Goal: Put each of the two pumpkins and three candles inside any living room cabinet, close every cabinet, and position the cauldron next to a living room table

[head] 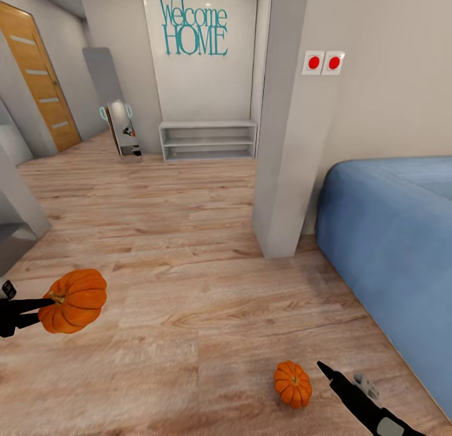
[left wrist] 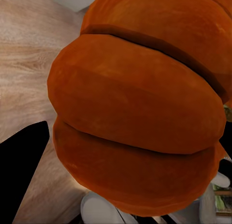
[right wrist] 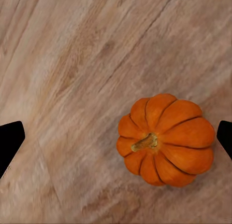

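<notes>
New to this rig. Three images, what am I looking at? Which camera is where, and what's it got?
These are simulator renders from a wheeled robot with two arms. The big picture is its head camera, looking down at a wood floor, with a blue sofa on the right. The other two come from cameras by each gripper. The left gripper holds one pumpkin off the floor; up close, that pumpkin takes up most of the left wrist picture. The right gripper is open and empty, beside a second pumpkin lying on the floor. The right wrist picture looks straight down on it, stem up.
</notes>
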Robot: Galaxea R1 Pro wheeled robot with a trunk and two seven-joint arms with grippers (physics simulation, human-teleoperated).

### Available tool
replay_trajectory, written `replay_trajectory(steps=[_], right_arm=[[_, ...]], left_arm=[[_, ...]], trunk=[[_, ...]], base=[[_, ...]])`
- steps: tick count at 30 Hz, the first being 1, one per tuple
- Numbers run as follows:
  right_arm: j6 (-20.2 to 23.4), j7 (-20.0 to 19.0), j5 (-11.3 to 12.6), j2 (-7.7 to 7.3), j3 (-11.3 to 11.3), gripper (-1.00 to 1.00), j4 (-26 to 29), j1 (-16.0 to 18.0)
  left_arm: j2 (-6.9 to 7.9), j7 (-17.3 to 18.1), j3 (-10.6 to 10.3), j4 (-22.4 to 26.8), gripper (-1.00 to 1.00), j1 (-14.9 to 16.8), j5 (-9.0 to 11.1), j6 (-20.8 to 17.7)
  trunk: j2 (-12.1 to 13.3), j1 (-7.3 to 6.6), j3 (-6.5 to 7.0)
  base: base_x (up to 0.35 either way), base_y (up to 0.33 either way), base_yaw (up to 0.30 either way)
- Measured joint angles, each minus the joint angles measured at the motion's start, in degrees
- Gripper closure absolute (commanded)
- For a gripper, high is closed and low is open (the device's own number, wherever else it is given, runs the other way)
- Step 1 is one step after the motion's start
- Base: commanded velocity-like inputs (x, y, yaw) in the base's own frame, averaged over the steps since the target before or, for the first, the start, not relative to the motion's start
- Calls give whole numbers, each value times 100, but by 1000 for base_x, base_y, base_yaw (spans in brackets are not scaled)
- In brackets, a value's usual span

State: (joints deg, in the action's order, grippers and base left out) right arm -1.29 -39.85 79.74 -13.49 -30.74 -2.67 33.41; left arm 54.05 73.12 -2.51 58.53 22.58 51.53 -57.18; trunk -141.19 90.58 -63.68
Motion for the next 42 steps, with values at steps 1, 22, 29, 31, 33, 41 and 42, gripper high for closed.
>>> replay_trajectory(steps=[1,22,29,31,33,41,42], right_arm=[[1,-59,0,-6,0,-100,-1,0],[136,-1084,-14,-162,0,-100,-3,-147],[144,-1156,-12,-165,-2,-100,4,-149],[145,-1213,-12,-165,-1,-100,4,-149],[150,-1336,-12,-165,-5,-100,4,-149],[316,-1604,-29,-165,-4,-100,4,-149],[323,-1592,-29,-165,-6,-100,4,-149]], left_arm=[[1,5,-1,0,100,0,2,-1],[3,23,-2,-4,100,1,-158,2],[3,24,-2,-4,100,1,-165,1],[3,24,-2,-4,100,1,-165,1],[3,24,-2,-4,100,1,-165,1],[3,24,-2,-4,100,1,-166,1],[3,24,-2,-4,100,1,-166,1]], trunk=[[-40,22,-18],[-225,155,-466],[-234,173,-622],[-237,178,-666],[-239,183,-710],[-250,204,-888],[-252,206,-910]], base=[[0,0,0],[0,0,0],[0,0,0],[0,0,0],[0,0,0],[0,0,0],[0,0,0]])
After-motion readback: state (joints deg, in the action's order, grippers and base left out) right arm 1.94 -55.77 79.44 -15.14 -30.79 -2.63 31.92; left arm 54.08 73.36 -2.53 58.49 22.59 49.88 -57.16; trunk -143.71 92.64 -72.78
